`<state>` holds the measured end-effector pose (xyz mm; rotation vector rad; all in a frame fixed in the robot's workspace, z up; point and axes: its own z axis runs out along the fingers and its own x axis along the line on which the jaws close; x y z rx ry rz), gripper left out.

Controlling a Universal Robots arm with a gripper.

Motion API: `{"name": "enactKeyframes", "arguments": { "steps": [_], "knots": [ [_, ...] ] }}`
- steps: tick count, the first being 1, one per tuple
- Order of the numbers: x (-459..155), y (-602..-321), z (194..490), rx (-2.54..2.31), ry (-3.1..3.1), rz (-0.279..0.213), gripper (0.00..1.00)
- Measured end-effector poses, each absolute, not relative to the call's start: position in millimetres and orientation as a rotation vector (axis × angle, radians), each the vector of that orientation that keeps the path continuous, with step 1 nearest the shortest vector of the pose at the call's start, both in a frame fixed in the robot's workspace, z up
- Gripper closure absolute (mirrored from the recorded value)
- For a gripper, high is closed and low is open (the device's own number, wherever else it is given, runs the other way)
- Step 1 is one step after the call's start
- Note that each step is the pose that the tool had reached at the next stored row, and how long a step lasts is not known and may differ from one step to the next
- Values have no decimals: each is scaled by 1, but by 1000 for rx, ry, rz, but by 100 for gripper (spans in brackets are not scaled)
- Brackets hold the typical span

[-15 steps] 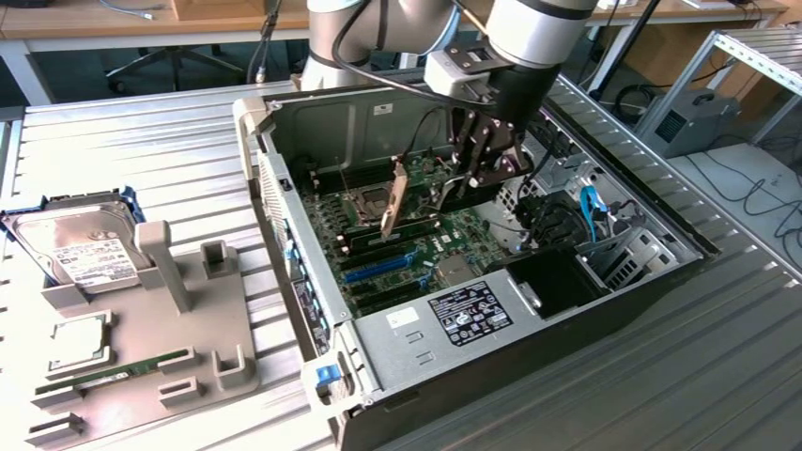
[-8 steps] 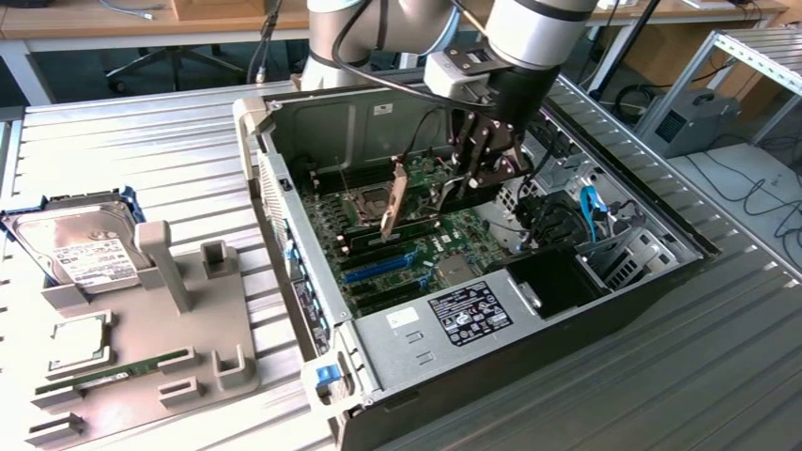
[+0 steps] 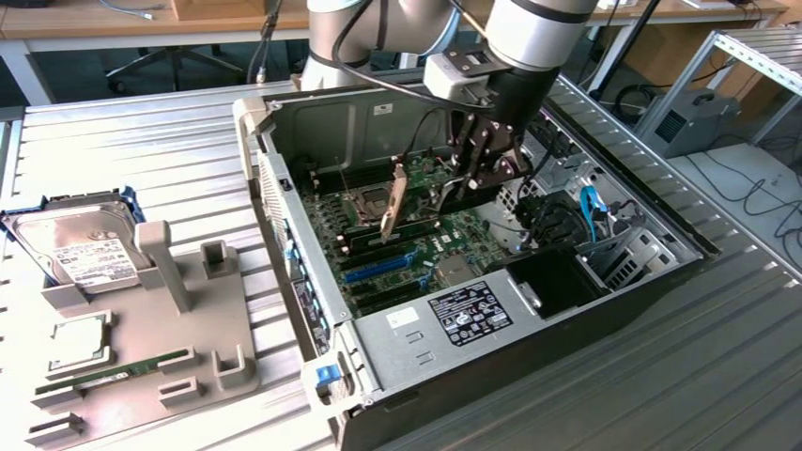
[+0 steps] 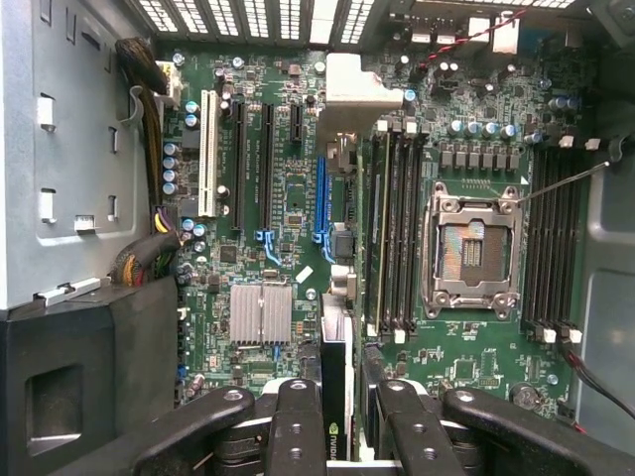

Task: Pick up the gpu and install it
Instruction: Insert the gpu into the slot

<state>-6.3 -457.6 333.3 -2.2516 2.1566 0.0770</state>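
Gripper (image 3: 486, 178): fingers pinching gpu (image 4: 335, 382) edge-on above motherboard (image 4: 288, 198), inside open computer case (image 3: 414, 324). Nearby: RAM slots (image 4: 394, 233), CPU socket (image 4: 471, 248), heatsink (image 4: 261, 313). Bench (image 3: 150, 150): hard drive (image 3: 78, 246).

We see the thin flat black rectangular gpu card (image 3: 393, 209) (image 4: 335, 397) with silvery metal edge | pose: on edge, tilted, above the motherboard | place: upper centre of the exterior frame; bottom centre of the wrist frame, logo visible
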Motion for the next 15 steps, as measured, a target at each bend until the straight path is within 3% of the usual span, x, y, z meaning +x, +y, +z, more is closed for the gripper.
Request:
{"name": "enactKeyframes", "arguments": {
  "steps": [15],
  "knots": [
    [-6,-458,330,-2252,2157,77,74]
  ]
}}
